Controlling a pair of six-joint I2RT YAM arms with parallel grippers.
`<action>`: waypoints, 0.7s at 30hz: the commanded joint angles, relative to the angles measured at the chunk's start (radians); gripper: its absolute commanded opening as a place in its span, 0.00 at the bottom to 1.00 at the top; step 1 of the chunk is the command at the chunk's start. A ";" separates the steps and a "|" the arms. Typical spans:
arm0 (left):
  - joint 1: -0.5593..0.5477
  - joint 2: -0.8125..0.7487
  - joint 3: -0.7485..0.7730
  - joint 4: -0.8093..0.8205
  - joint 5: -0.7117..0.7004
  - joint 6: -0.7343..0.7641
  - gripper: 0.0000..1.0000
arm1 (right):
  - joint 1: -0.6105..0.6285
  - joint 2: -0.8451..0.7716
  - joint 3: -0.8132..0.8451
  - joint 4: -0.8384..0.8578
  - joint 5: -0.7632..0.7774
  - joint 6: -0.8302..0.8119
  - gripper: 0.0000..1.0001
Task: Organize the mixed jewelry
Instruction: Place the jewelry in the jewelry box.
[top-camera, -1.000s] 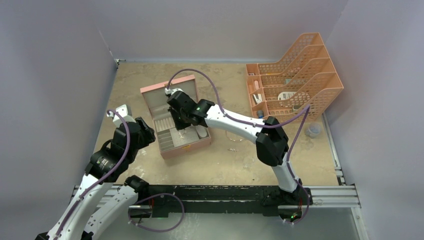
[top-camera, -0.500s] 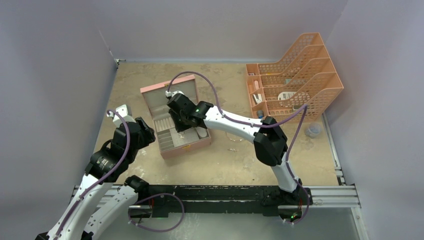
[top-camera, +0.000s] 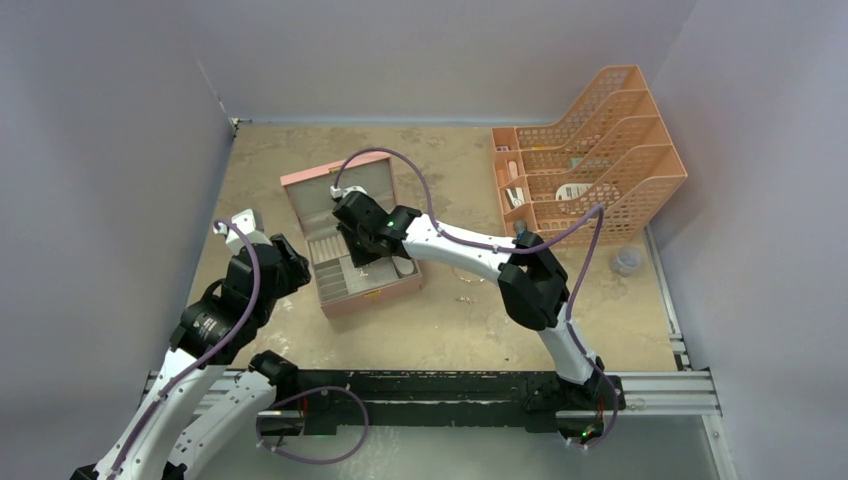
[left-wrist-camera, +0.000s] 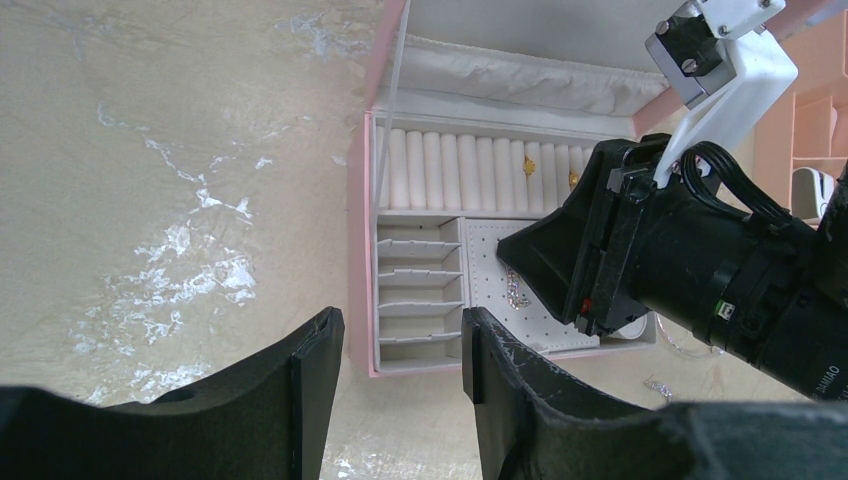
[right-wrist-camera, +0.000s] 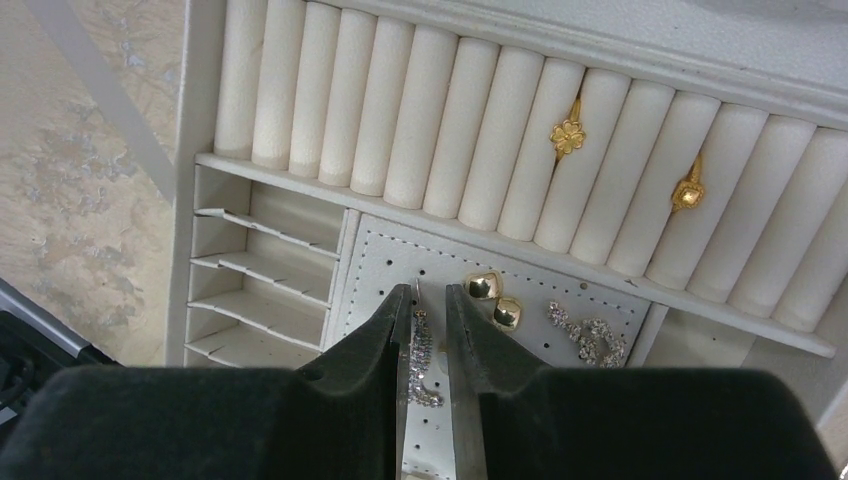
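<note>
The pink jewelry box (top-camera: 375, 297) lies open mid-table. Over its perforated pad (right-wrist-camera: 385, 265) my right gripper (right-wrist-camera: 428, 300) (top-camera: 358, 250) stands slightly open. A silvery chain earring (right-wrist-camera: 420, 350) lies on the pad in the gap between the fingers. Beside it rest two gold studs (right-wrist-camera: 495, 300) and a sparkly earring (right-wrist-camera: 590, 338). Two gold rings (right-wrist-camera: 567, 135) (right-wrist-camera: 687, 190) sit in the ring rolls. A thin wire hoop (top-camera: 470, 272) and a small silvery piece (left-wrist-camera: 655, 385) lie on the table right of the box. My left gripper (left-wrist-camera: 400, 335) is open and holds nothing, near the box's corner (left-wrist-camera: 362, 250).
An orange mesh file rack (top-camera: 590, 150) with stationery bits stands at the back right. A small clear container (top-camera: 626, 262) sits by the right wall. The box lid (top-camera: 335, 182) leans back. Walls close the table on three sides.
My right gripper's jaws have parted, leaving the chain earring lying on the pad. The right arm's elbow drifted a little left. The left arm has not moved.
</note>
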 joint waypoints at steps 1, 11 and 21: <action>0.006 -0.004 -0.004 0.033 -0.008 0.006 0.47 | 0.004 -0.004 -0.001 0.014 -0.001 -0.005 0.21; 0.006 0.001 -0.003 0.035 -0.007 0.007 0.47 | 0.010 -0.025 -0.015 0.003 -0.010 -0.006 0.22; 0.006 0.001 -0.004 0.035 -0.005 0.007 0.47 | 0.018 -0.029 -0.016 -0.010 -0.014 -0.006 0.15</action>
